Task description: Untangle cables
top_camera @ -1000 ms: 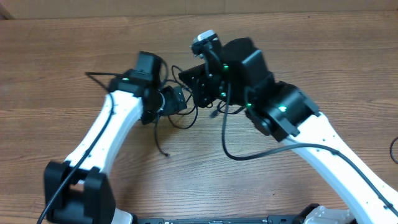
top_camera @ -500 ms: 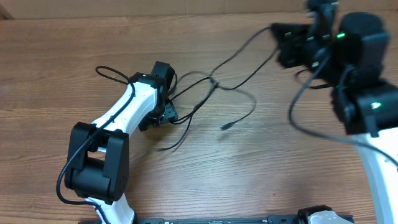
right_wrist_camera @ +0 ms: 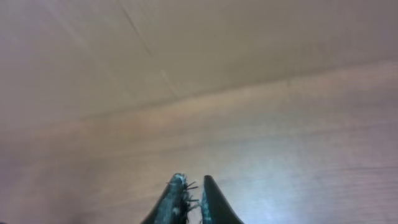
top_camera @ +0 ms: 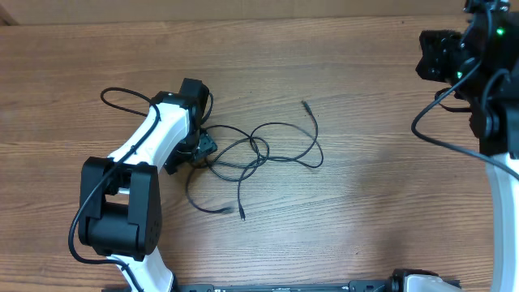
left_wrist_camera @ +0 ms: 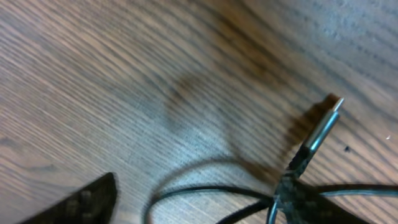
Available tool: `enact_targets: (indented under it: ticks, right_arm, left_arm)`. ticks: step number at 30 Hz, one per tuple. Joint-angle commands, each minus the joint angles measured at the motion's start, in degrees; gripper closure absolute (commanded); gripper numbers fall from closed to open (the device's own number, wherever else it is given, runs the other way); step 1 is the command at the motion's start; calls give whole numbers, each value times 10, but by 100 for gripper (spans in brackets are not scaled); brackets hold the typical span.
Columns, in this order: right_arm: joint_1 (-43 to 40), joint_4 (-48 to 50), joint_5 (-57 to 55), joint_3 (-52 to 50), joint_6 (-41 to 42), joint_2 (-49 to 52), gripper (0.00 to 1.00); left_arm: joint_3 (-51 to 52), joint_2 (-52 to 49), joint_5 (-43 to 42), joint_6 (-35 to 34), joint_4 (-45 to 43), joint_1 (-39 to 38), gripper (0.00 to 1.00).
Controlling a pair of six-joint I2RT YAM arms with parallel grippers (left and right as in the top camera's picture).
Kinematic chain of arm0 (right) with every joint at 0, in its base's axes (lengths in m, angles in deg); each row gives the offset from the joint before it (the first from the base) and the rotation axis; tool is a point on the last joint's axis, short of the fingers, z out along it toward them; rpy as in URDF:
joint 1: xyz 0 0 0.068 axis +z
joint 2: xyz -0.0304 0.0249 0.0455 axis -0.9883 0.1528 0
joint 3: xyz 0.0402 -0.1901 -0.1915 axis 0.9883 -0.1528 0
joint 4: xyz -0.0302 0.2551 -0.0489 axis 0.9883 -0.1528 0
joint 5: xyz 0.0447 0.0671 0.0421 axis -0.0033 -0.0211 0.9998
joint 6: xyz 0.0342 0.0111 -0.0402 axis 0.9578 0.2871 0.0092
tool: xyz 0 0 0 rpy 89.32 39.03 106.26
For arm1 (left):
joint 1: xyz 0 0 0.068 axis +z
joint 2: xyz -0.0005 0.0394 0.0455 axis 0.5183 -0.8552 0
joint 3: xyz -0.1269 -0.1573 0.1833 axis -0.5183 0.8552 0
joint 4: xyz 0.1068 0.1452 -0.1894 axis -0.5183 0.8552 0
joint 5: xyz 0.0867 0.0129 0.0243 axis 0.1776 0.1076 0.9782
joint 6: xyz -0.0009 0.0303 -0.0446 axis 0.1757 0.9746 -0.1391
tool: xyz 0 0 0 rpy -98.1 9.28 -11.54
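Left hand [top_camera: 204, 151] down among cables [top_camera: 272, 150] on table [top_camera: 365, 219] — fingers [left_wrist_camera: 81, 200] held wide apart, nothing clamped, it seems. Right hand [right_wrist_camera: 194, 186] set well apart from cables — pinched closed, empty.

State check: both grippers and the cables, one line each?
left gripper, open, at the left edge of the cable loops.
right gripper, shut, holding nothing, far off to the right of the cables.
cables, lying loose on the table, loops crossing one another, not untangled.
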Motion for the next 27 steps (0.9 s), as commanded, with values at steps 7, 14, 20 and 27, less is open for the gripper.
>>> enact_targets:
  ticks: [7,14,20,27]
  right_arm:
    - [5,-101,87,14,-7,74,44]
    - [28,-151,150,13,-7,111,39]
    - [93,-143,150,-5,-7,113,32]
    - [190,-80,150,-68,3,114,0]
  left_arm:
    - [-63,3,-76,72,45,2,96]
    - [-214,15,-125,104,122,1,96]
    - [-291,16,-217,163,137,1,96]
    - [-326,16,-313,210,138,1,96]
